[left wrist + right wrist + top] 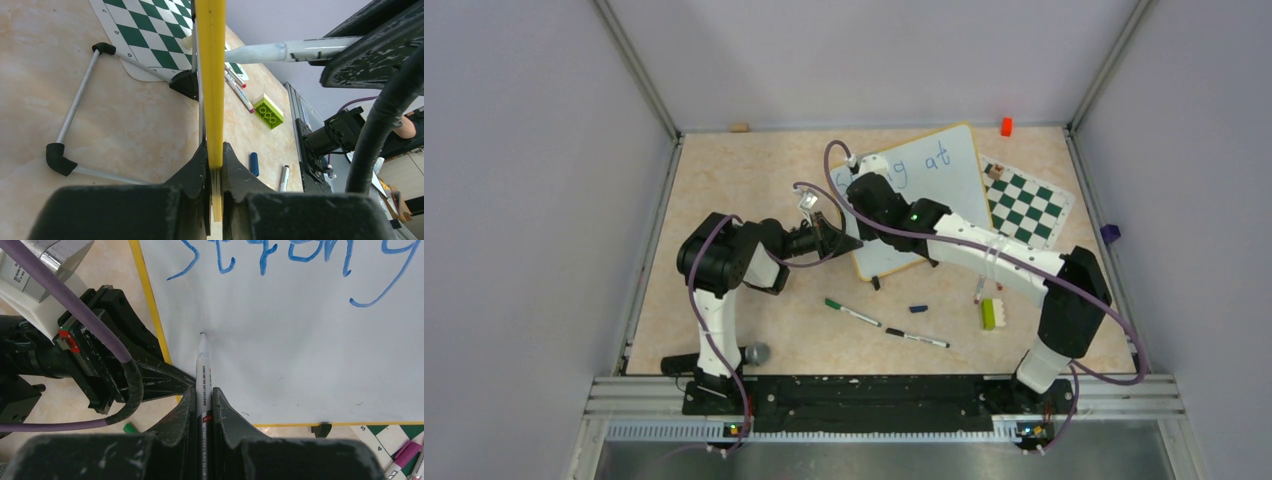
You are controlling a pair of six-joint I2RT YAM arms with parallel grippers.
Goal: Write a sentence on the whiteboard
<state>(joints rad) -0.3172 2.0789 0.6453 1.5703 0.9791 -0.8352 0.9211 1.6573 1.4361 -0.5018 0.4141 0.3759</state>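
Note:
The whiteboard with its yellow rim stands tilted on black clip feet at the back middle of the table. Blue writing on its top line reads "Strong" and "at". My left gripper is shut on the rim at the board's left edge. My right gripper is shut on a white marker. The marker's tip touches the blank white face below the start of "Strong". In the top view the right gripper covers the middle letters of "Strong".
A green-and-white chessboard lies right of the whiteboard. On the table in front lie a green-capped marker, a black-ended marker, a blue cap and a lime brick. The board's wire stand sits behind it.

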